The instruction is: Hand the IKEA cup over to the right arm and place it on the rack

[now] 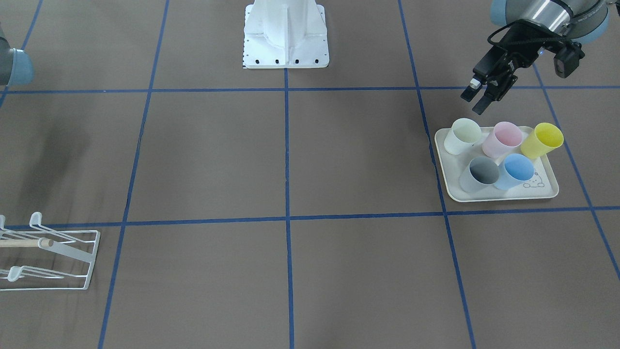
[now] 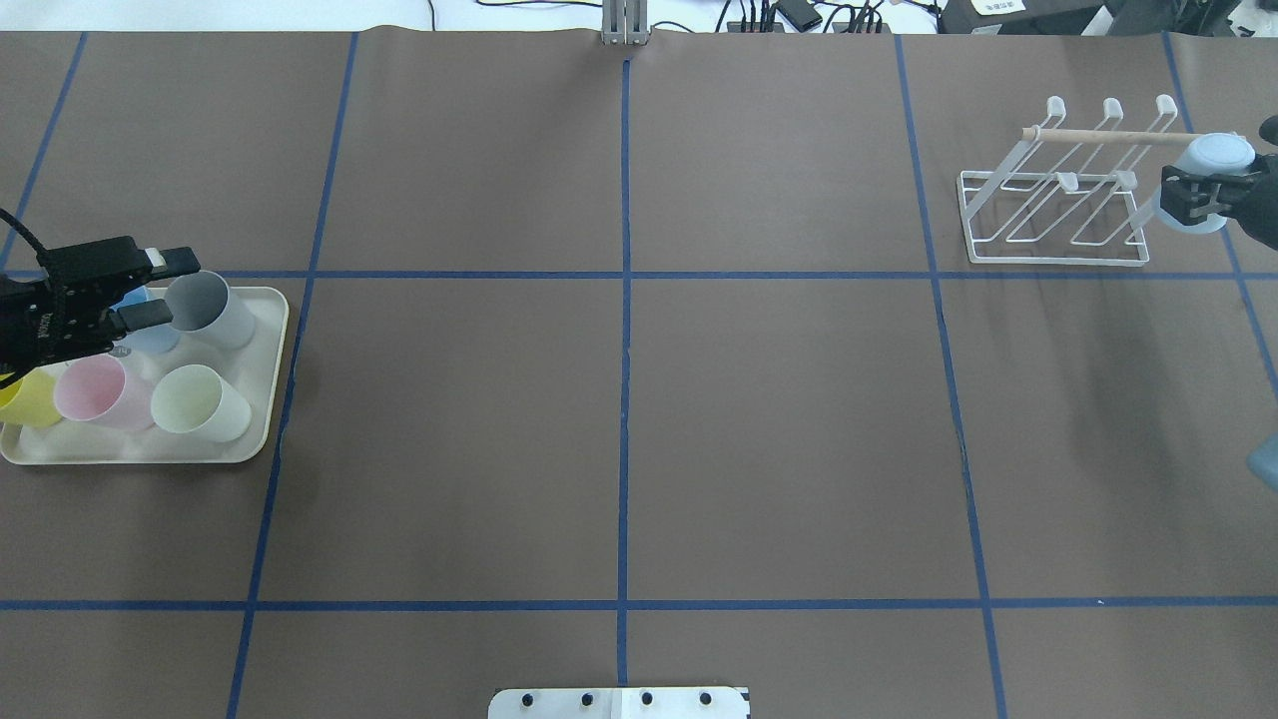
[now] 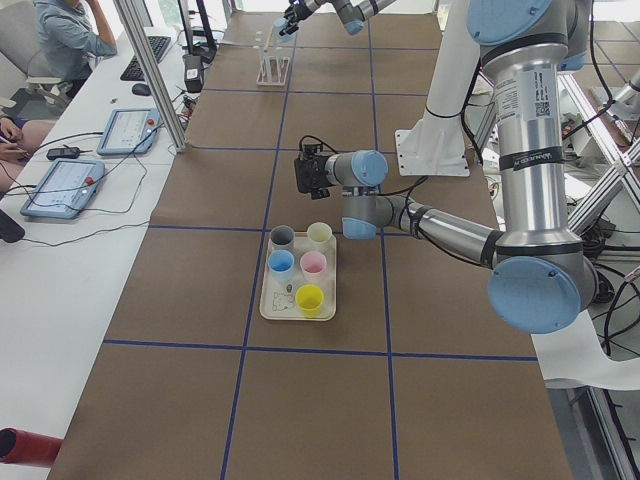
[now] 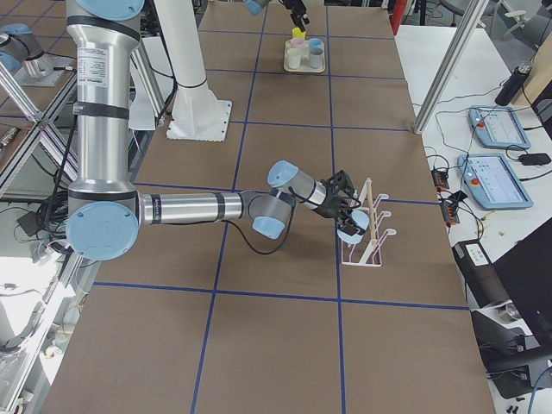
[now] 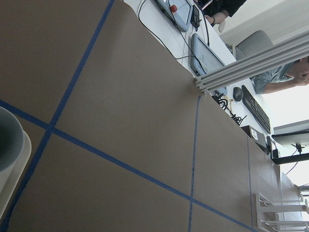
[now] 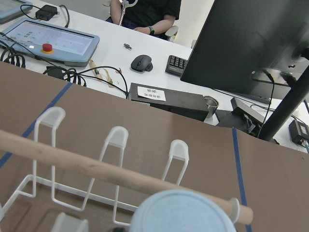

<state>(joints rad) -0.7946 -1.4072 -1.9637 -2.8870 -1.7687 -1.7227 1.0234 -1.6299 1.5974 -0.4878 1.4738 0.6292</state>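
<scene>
Right jaws clamp the pale-blue cup point(image 2: 1220, 155) at the end of the rack point(image 2: 1058, 262), near its wooden rod point(image 2: 1108, 136); placing looks the step in hand, next needing the cup released on its prong. Left jaws gape empty over the tray point(image 2: 265, 399)

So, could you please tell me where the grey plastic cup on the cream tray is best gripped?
Probably its rim, from above: the grey plastic cup stands upright, mouth open, near the cream tray's corner, so jaws straddling its outer wall clear the light-blue cup beside it.
</scene>
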